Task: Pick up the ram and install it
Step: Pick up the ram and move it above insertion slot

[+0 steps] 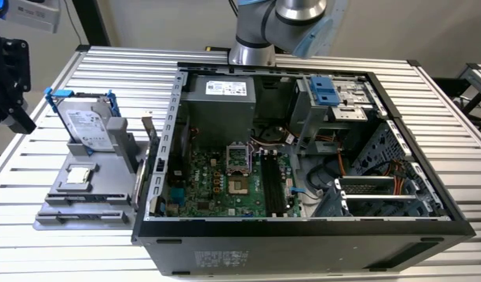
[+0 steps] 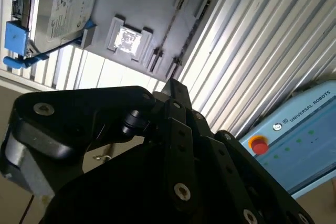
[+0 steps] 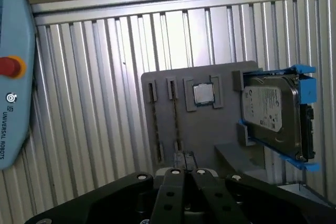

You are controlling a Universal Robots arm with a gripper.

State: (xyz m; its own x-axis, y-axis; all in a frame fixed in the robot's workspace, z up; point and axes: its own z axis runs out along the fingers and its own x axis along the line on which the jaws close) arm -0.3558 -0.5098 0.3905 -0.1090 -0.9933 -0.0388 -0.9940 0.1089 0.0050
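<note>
at the exterior view's left, a grey tray (image 1: 107,176) sits on the ribbed table (image 1: 29,170), with the hard drive (image 1: 87,126) propped at its far end. right of it stands the open computer case (image 1: 303,235) with its black motherboard slots (image 1: 273,179). in the first wrist view, the ram (image 3: 176,121) stands on edge in a tray slot as a thin strip. the gripper (image 3: 184,157) hangs clear of it, fingertips seemingly drawn together on nothing. the ram lies ahead of the tips, apart, its long axis running away from them, roughly in line.
</note>
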